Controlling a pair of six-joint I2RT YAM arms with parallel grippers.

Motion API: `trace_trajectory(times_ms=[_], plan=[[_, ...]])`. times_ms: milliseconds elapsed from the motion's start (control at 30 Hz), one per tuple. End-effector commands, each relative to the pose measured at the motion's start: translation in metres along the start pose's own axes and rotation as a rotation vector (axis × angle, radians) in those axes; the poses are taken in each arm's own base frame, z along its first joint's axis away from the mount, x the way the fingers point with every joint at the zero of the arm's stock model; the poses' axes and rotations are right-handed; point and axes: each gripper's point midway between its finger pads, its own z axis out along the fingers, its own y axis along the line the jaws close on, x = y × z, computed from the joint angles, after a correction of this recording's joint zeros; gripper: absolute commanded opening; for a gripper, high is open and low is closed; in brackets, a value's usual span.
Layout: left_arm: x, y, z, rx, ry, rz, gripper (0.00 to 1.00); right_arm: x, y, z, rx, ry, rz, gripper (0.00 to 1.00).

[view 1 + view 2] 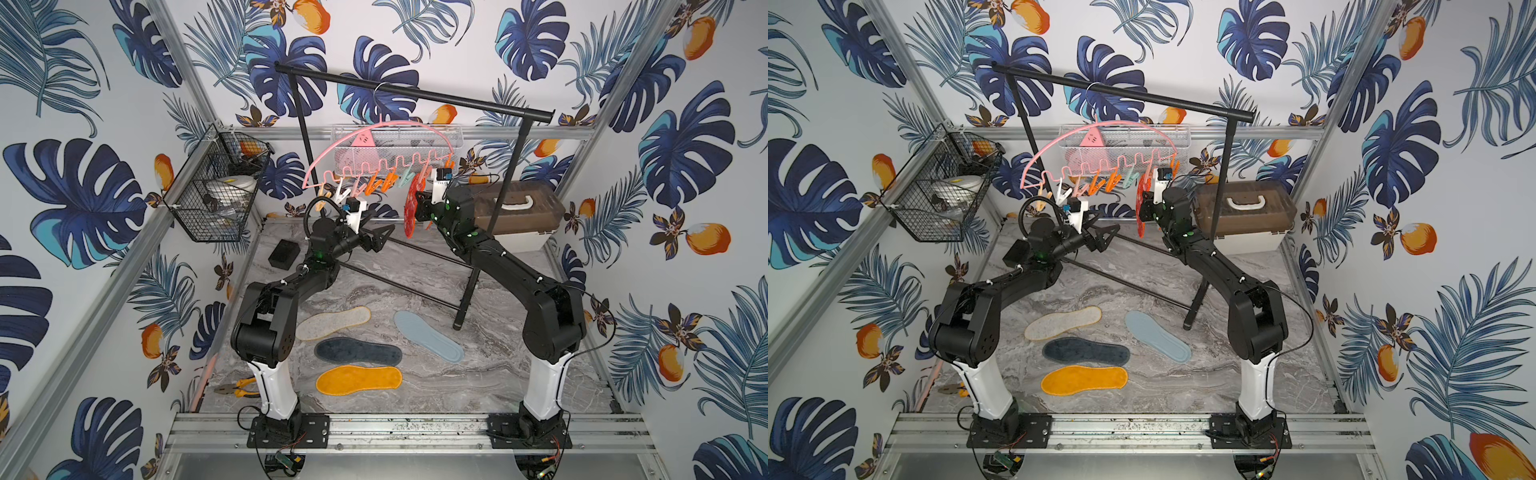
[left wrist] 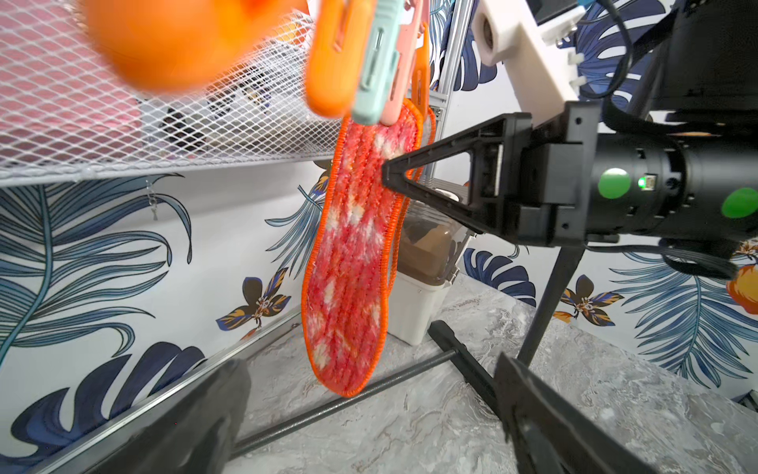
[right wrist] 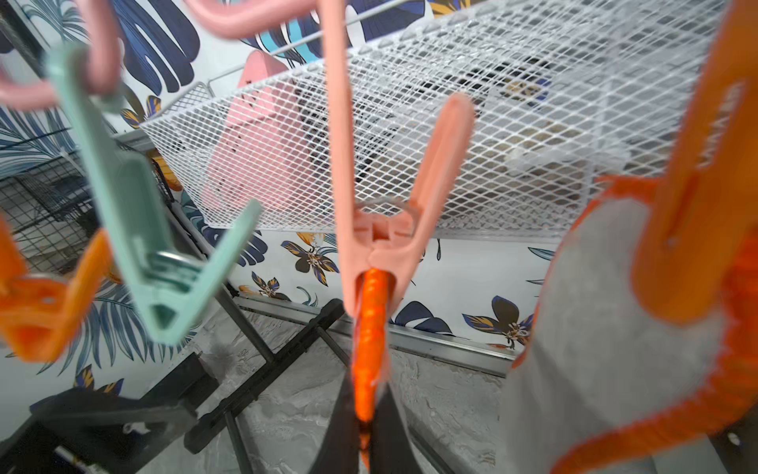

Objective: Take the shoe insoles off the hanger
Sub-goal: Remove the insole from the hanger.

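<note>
Orange insole: lies flat on the grey tabletop, closest to the front.
Dark blue insole: lies flat just behind the orange one, close but not touching.
Cream insole: lies flat a bit further back, near the left arm.
Light blue insole: lies flat to the right of the other three, on a slant.
Pliers: yellow handles, at the left edge of the tabletop beside the left arm's white post.
Left tool: hangs in the air under the hanger's left clips, jaws wide apart, with nothing in them.
Right tool: up by the right end of the hanger, jaws squeezed tight on the side edge of a red insole.
Red insole: hangs straight down from a pink clip, well above the tabletop.
Other red insole: hangs just beside it from an orange clip; its grey back shows in the right wrist view.
Mint clip: hangs on the hanger's wavy bar next to the pink clip.
Hanger: pink, hooked on the black rail, tipped so its left end sits lower.
Brown box: sits at the back right with a white handle on top.
White mesh basket: on the back wall, behind the hanger.
Black wire basket: on the left wall.
</note>
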Motion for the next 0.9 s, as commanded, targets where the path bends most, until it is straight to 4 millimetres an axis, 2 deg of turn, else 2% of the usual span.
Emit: trace_trajectory(times_ms=[0, 133, 300, 633, 867], plan=[[-0.01, -0.007, 0.002, 0.058, -0.04, -0.007, 0.99, -0.015, 0.011, -0.014, -0.047, -0.018, 0.013, 0.0], [-0.005, -0.008, 0.005, 0.082, -0.026, -0.042, 0.98, -0.019, 0.02, -0.032, -0.084, 0.004, -0.01, 0.0], [-0.004, -0.01, 0.006, 0.095, -0.031, -0.044, 0.98, -0.015, 0.023, -0.049, -0.097, 0.045, -0.026, 0.0], [-0.007, -0.047, 0.013, 0.237, -0.062, -0.056, 0.99, -0.01, 0.032, -0.069, -0.141, 0.119, 0.0, 0.0], [-0.011, -0.048, 0.019, 0.261, -0.058, -0.05, 0.98, -0.01, 0.037, -0.08, -0.17, 0.126, -0.047, 0.0]])
